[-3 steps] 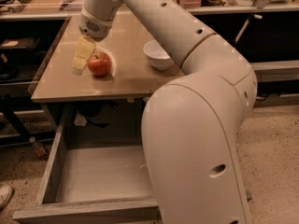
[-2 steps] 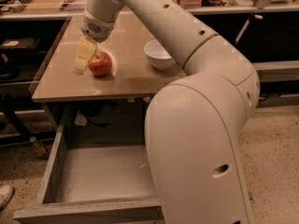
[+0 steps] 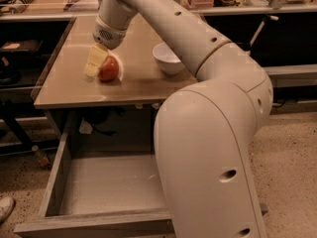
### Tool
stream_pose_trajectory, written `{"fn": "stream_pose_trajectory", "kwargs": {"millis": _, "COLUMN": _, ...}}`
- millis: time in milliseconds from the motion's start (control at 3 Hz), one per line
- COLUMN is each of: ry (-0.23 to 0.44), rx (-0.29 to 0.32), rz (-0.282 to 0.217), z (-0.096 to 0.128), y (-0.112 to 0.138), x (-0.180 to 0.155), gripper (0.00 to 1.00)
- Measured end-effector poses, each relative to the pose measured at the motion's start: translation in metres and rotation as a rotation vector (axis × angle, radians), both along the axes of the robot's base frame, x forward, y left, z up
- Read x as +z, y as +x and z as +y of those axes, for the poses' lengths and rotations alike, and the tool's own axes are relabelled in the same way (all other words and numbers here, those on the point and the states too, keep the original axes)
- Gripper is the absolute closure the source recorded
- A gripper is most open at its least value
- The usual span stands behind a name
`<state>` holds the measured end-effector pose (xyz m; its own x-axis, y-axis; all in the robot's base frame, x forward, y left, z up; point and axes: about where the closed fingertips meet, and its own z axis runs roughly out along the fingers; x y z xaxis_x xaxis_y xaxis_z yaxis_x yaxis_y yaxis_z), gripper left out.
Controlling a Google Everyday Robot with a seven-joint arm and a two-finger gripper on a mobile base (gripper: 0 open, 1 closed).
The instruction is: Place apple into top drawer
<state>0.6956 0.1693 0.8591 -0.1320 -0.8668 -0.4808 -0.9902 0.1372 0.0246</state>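
The apple (image 3: pixel 110 69), red-orange and round, rests on the tan table top (image 3: pixel 69 90) near its left front part. My gripper (image 3: pixel 105 74) reaches down from the arm above and sits around the apple. A yellowish finger (image 3: pixel 93 61) is at its left side. The gripper is open at the apple. The top drawer (image 3: pixel 106 185) stands pulled out below the table, its grey bottom bare; my arm's big white body hides its right part.
A white bowl (image 3: pixel 168 58) stands on the table to the right of the apple. My arm's body (image 3: pixel 213 152) fills the right foreground. Dark shelving stands left and right of the table. A shoe (image 3: pixel 5 207) shows at the lower left.
Almost nothing has changed. The gripper has moved down a little toward the apple on the table, and the view has only shifted slightly.
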Motion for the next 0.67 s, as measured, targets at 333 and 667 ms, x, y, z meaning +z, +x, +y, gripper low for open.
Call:
{"fn": "stream_pose_trajectory", "kwargs": {"millis": 333, "ry": -0.02, "rx": -0.017, "rz": -0.012, "z": -0.008, "y": 0.006, "x": -0.008, "gripper": 0.0}}
{"fn": "stream_pose_trajectory", "kwargs": {"millis": 667, "ry": -0.034, "rx": -0.025, "rz": -0.012, "z": -0.013, "y": 0.009, "x": -0.018, "gripper": 0.0}}
